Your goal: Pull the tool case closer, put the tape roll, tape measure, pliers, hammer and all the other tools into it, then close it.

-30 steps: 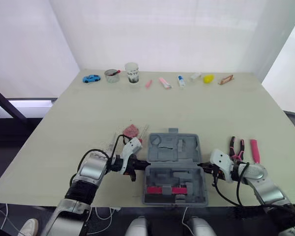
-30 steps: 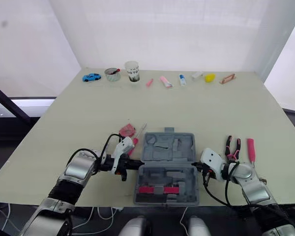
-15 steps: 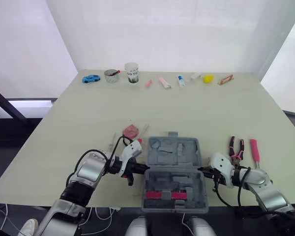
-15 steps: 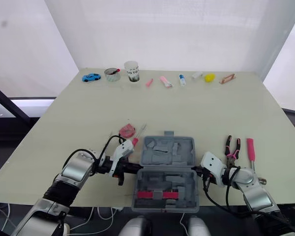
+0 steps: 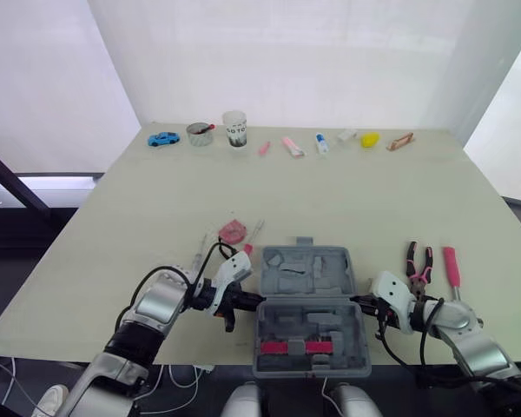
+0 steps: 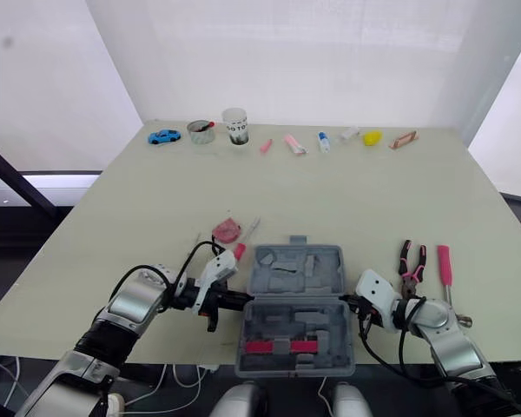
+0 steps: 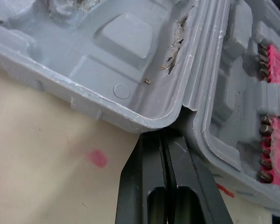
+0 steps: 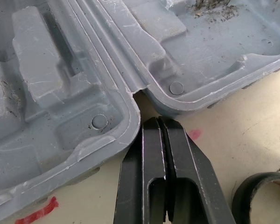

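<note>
The grey tool case [image 5: 308, 304] lies open near the table's front edge, its lid half [image 5: 306, 271] farther away and its base half [image 5: 311, 334] holding red bit strips. My left gripper [image 5: 255, 301] is shut, its tips pressed into the hinge notch [image 7: 184, 109] on the case's left side. My right gripper [image 5: 359, 301] is shut too, its tips at the hinge notch [image 8: 136, 95] on the right side. Right of the case lie the pliers [image 5: 417, 261] and the pink-handled hammer [image 5: 451, 265]. A pink tape measure [image 5: 233, 231] lies behind the left arm. The black tape roll [image 8: 259, 198] sits close beside the right gripper.
Along the table's far edge stand a blue toy car [image 5: 162, 138], a metal bowl [image 5: 198, 133], a paper cup [image 5: 234, 129], several small tubes and a yellow object [image 5: 368, 138]. A slim screwdriver [image 5: 254, 230] lies next to the tape measure.
The case has slid a little toward the front edge, away from the tape measure. Both grippers moved with it, still at the hinge. The camera shifted slightly.
</note>
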Motion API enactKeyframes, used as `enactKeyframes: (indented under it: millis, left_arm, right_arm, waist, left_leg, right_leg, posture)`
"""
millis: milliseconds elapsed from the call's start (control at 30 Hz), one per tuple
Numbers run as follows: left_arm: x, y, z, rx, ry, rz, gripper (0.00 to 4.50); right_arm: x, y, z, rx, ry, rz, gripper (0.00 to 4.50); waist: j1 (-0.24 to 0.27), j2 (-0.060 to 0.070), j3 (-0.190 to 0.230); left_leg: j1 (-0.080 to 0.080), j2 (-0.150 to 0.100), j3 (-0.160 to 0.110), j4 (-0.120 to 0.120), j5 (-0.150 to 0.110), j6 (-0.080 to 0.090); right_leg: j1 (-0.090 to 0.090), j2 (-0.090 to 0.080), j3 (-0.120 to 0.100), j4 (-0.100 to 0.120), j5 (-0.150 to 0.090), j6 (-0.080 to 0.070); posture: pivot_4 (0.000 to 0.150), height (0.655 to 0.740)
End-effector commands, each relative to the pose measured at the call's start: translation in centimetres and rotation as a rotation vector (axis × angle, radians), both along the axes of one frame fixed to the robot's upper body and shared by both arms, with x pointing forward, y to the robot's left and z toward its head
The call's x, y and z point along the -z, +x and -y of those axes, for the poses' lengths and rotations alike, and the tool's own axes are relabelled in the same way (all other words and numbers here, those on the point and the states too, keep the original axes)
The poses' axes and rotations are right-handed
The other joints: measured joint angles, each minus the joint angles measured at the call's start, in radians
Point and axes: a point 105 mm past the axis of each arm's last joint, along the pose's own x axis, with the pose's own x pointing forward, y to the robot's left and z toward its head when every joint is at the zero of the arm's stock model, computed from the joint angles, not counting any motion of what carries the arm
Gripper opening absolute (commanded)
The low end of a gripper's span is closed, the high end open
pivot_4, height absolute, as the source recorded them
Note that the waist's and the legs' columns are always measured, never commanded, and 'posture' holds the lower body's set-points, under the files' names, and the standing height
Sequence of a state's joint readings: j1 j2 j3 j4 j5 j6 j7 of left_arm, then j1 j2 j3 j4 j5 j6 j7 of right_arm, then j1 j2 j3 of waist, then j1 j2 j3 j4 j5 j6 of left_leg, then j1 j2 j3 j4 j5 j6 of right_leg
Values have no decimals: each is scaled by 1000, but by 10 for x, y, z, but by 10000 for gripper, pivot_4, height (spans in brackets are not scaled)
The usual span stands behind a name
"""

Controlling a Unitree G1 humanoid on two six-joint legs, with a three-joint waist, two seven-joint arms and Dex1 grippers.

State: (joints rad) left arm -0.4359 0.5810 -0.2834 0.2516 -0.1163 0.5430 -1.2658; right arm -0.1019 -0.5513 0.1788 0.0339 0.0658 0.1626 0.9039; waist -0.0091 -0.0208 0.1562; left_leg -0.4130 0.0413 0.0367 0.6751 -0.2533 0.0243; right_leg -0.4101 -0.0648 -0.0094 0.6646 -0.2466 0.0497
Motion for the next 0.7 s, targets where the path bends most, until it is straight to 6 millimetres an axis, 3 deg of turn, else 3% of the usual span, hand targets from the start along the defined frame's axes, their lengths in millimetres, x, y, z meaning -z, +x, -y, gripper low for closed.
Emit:
enactKeyframes:
  millis: [33, 200, 700]
  left_arm:
    - [13, 0, 6, 14, 35, -32, 579]
    - [19, -11, 5, 117, 81, -54, 579]
    - [24, -25, 2, 205, 120, -90, 579]
  right_arm:
    - [-13, -1, -5, -23, 25, 38, 0]
    - [-13, -6, -2, -13, 31, 21, 0]
    - [-12, -15, 10, 29, 30, -2, 0]
  waist:
    - [4, 1, -1]
    - [8, 3, -2]
    - [4, 4, -3]
  left_leg:
    - [0, 0, 0, 0, 0, 0]
    - [0, 0, -1, 3, 0, 0]
    - [0, 0, -1, 3, 0, 0]
  right_leg:
    - [1, 0, 0, 0, 0, 0]
    - [2, 1, 0, 0, 0, 0]
    - [2, 1, 1, 0, 0, 0]
  posture:
    - [1500, 7400]
    - [1500, 7400]
    - [1500, 7400]
